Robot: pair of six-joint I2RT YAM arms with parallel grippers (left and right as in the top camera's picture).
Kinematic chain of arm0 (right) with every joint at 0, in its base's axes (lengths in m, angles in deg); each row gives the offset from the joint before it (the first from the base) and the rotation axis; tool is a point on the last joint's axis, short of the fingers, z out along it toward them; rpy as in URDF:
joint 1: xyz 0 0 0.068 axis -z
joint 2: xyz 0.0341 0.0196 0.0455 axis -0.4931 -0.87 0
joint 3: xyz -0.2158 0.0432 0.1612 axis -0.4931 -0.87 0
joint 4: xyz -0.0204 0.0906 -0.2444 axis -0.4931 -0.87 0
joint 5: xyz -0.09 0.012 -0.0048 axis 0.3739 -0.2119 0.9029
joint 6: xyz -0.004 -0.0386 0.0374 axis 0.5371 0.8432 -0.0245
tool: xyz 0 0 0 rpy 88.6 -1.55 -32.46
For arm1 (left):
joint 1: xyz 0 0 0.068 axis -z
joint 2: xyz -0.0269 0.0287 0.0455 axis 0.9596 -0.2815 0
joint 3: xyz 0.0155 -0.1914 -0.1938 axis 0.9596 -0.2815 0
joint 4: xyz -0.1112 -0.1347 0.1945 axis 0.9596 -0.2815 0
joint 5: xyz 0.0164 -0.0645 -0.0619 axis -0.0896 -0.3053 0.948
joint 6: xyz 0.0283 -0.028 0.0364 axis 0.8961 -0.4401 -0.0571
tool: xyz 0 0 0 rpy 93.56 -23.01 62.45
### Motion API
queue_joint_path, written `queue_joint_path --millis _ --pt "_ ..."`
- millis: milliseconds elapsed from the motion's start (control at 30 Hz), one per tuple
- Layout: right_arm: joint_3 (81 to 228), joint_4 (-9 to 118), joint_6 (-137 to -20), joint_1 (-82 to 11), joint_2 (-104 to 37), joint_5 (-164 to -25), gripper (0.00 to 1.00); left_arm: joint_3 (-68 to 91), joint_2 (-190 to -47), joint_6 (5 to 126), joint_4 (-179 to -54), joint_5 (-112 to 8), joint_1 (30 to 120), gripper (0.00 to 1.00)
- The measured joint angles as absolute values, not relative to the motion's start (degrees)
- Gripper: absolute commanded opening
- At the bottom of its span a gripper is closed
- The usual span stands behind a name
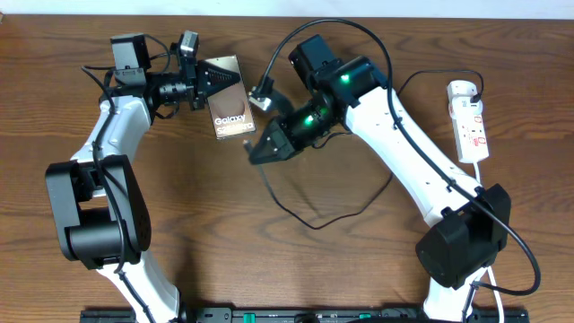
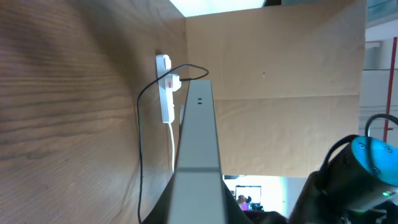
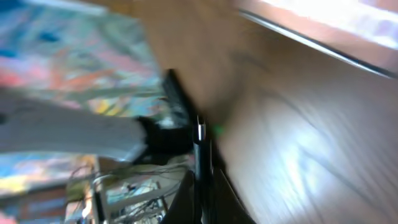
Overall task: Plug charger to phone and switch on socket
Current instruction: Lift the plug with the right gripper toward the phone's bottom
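Left of the phone, the left gripper reaches in from the side, its jaws clamped on the phone's left edge. The phone is held face up in the air above the table, its lettering readable from overhead. The left wrist view looks straight along its thin side, so the grip sits flat and square. I judge it is held this way to brace the phone against the push of a plug.

Just below the phone's lower right corner, the right gripper points down and left at the bottom edge, closed on the charger close to its free end. In the blurred right wrist view the plug tip sticks out from between the fingers. Holding so near the tip likely keeps it stiff for aiming. Whether the tip has entered the port I cannot tell; it looks to be touching or just short. The slack cable loops on the table below and right of the phone.

Far right of the phone, well apart from both grippers, the socket lies near the table's edge, its white cord trailing down. Its switch seems a job for after the plug is seated
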State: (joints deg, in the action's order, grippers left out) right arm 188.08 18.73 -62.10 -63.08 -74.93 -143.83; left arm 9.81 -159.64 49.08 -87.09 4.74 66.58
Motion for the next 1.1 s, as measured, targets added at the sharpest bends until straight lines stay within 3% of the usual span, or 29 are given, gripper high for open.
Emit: queue_joint_path --millis 467,1100 --pt "179.77 33.13 -58.78 -64.33 -74.93 -158.76 0.01 9.81 -159.64 47.52 -86.42 5.13 62.1 0.07" --pt "166.03 63.25 -74.45 -65.03 -74.95 -160.64 0.01 9.81 -159.64 43.2 -81.15 5.57 58.69 0.07"
